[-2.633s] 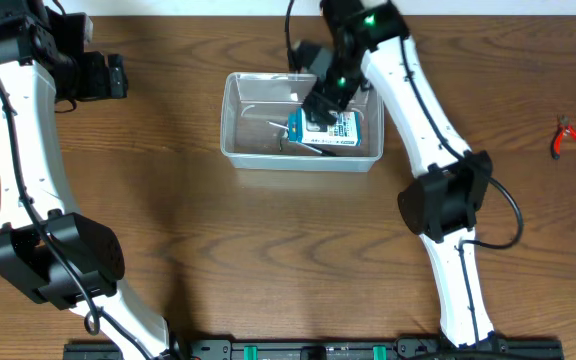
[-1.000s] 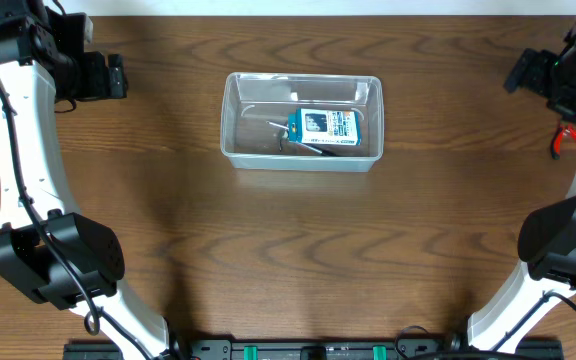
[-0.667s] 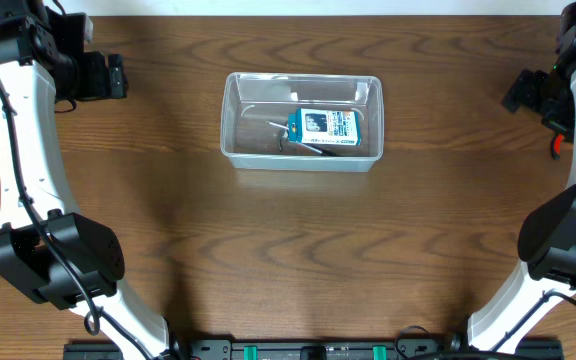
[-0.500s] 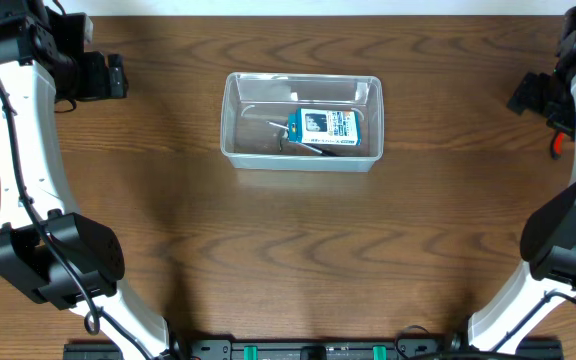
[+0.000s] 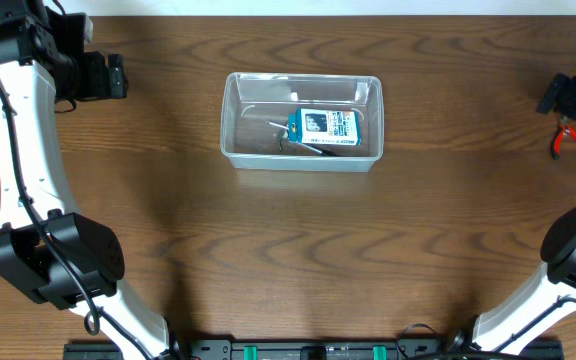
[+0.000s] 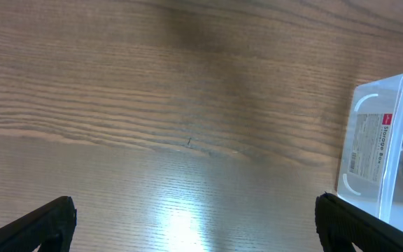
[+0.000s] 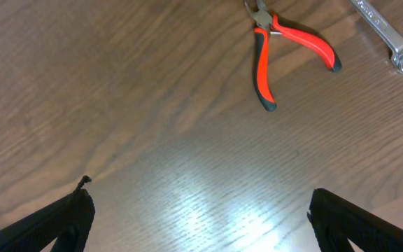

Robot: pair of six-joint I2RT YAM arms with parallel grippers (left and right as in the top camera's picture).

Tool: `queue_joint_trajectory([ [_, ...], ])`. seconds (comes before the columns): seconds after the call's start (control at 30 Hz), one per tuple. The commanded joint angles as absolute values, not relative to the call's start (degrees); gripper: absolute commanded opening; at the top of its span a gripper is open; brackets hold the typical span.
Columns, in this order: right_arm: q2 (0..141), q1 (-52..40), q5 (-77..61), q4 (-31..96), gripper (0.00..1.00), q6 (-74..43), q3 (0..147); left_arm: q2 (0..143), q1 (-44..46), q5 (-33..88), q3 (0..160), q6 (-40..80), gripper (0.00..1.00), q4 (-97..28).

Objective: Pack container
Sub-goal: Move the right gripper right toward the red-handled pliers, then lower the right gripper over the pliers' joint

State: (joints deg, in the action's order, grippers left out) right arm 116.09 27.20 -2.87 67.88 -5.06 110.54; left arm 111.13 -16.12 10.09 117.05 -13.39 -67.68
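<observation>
The container [image 5: 230, 120], a clear plastic tub, sits at the table's middle back, and a blue-and-white box [image 5: 325, 127] lies inside it. Its labelled end wall [image 6: 383, 147] shows at the right edge of the left wrist view. My left gripper [image 5: 118, 75] hovers far left of the tub, open and empty [image 6: 194, 210] over bare wood. My right gripper [image 5: 558, 97] is at the far right edge, open and empty [image 7: 201, 203], just short of red-handled pliers [image 7: 285, 42].
The red pliers [image 5: 571, 138] lie near the table's right edge. A silver wrench [image 7: 383, 31] lies beside them, further out. Brown wooden tabletop surrounds the tub on all sides.
My right gripper left the box in the container and swung to the far right, ending above the pliers. The left arm has not moved.
</observation>
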Motion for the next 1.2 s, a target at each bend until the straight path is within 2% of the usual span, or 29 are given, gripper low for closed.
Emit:
queue_joint_trajectory([
  [0.0, 115.5, 27.0, -4.5, 67.9, 0.99, -2.5, 110.1, 111.0, -16.3, 9.6, 117.1, -13.7, 0.98, -67.9],
  [0.6, 124.0, 27.0, -3.7, 65.8, 0.99, -1.9, 110.1, 111.0, -16.3, 9.6, 117.1, -13.7, 0.98, -67.9],
  [0.87, 124.4, 27.0, 5.9, 62.7, 0.99, 2.0, 110.1, 111.0, -16.3, 9.6, 117.1, -13.7, 0.98, -67.9],
  [1.17, 125.0, 27.1, -0.5, 60.4, 0.99, 1.0, 110.1, 111.0, -16.3, 9.6, 117.1, -13.7, 0.98, -67.9],
])
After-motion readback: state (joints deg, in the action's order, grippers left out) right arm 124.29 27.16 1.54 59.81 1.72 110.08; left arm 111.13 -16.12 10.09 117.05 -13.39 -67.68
